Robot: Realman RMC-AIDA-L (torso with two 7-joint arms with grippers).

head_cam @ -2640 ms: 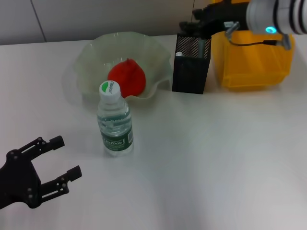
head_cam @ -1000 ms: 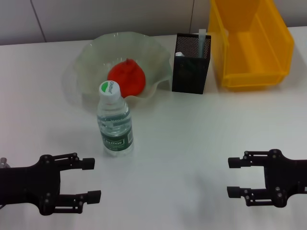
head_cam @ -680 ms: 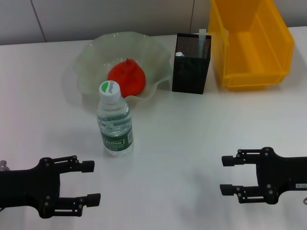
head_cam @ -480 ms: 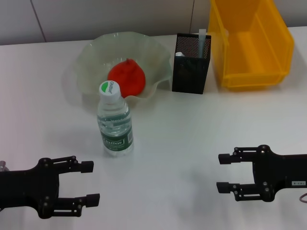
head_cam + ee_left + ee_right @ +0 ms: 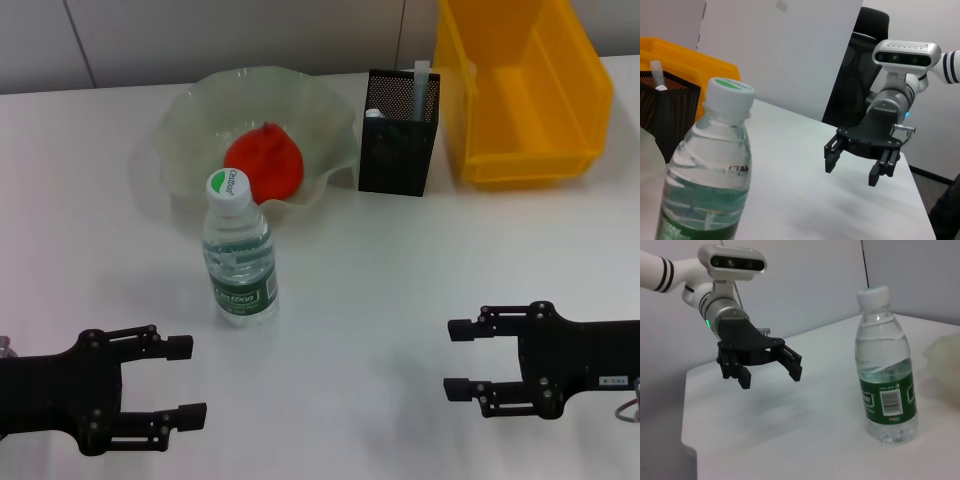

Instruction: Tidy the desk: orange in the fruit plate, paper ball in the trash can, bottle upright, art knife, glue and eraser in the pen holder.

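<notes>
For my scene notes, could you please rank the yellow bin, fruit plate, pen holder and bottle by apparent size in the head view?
1. Yellow bin and fruit plate: similar spread, too close to rank.
2. Bottle and pen holder: much alike; the bottle stands nearer the camera, so I leave them unranked.

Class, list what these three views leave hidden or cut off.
- Black mesh pen holder: its walls hide the contents; only a white tip pokes out.
- Yellow plastic bin: top edge crops it in the head view.
- Clear plastic water bottle: base cropped in the left wrist view.
</notes>
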